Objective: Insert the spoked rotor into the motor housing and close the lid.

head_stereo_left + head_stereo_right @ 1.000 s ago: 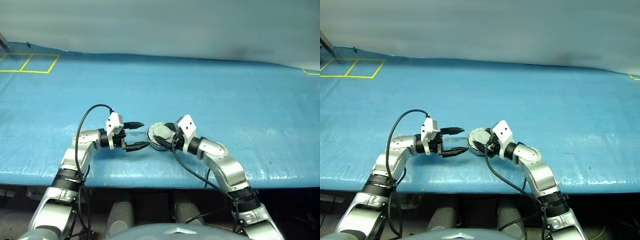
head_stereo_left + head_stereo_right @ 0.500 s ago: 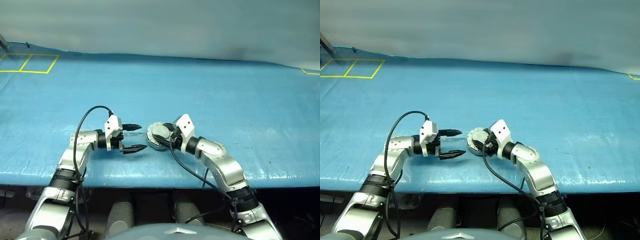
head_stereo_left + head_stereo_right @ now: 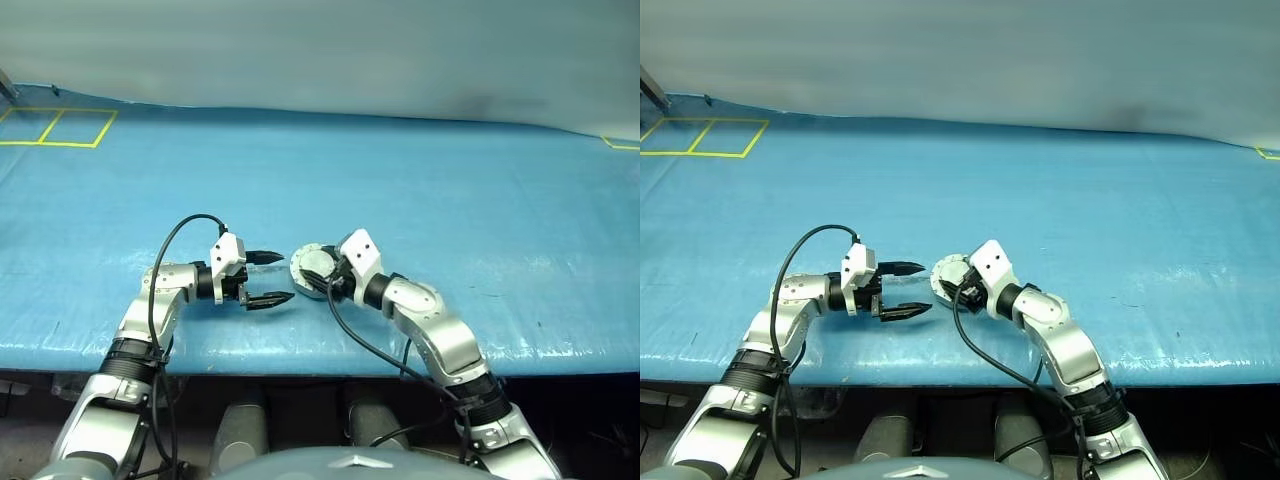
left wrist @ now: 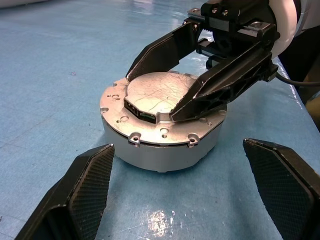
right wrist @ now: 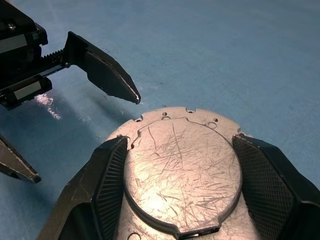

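Note:
The motor housing (image 3: 309,267) is a round silver-grey metal body resting on the blue table near its front edge. Its top (image 4: 155,95) is a flat, scratched raised plate (image 5: 180,170) over a flange with small screw holes. I cannot tell whether that plate is the lid. The spoked rotor is out of view. My right gripper (image 3: 322,272) reaches over the housing from the right, its two fingers (image 5: 107,175) closed against opposite sides of the raised plate. My left gripper (image 3: 286,277) stands open just left of the housing, its fingers (image 4: 85,185) wide apart and clear of it.
Yellow tape squares (image 3: 60,125) mark the table's far left corner, and another yellow mark (image 3: 625,145) sits at the far right. The table's front edge (image 3: 320,347) runs just below both grippers. Black cables loop off both wrists.
The right gripper and the housing have edged slightly to the left, toward the left gripper. The left gripper has stayed open and almost still.

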